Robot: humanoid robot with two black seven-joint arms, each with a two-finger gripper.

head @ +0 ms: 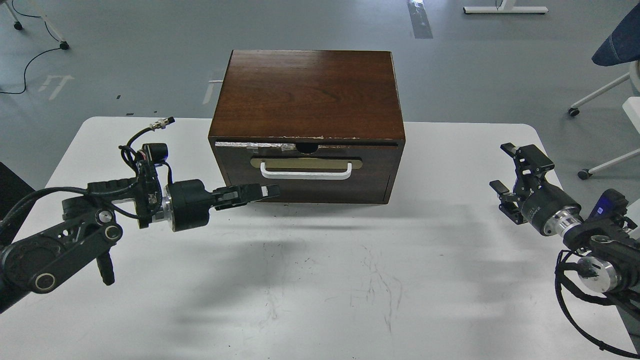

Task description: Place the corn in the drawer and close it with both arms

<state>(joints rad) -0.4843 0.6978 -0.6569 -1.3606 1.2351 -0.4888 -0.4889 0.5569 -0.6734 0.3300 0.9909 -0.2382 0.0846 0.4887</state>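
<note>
A: Looking at the box (307,95) first. Sitting where?

B: Sitting at 12 o'clock on the table (320,290), front facing 6 o'clock.

A: And checking the drawer (320,191)?

B: Lying pushed in, front about level with the box's face. Showing a white handle (305,175) across the middle, and carrying tape (250,145) along the top edge toward 9 o'clock.

A: Searching for the corn?

B: Not seeing it in this view; nothing yellow lying on the table.

A: Turning to the left gripper (272,191).

B: Reaching in from 9 o'clock, pointing toward 3 o'clock. Keeping both fingers (250,192) pressed together, holding nothing. Hovering with the tip over the drawer's lower corner at 7 o'clock, just under the handle's end. Touching the wood or not: cannot tell from here.

A: Checking the right gripper (507,170) now.

B: Hanging at 3 o'clock, well apart from the box. Pointing toward 11 o'clock, spreading its fingers (525,155) wide, with nothing between them. Floating above the table near the edge.

A: Noting anything under the arms?

B: Only seeing shadows and thin scuff marks at 6 o'clock on the white top.
</note>
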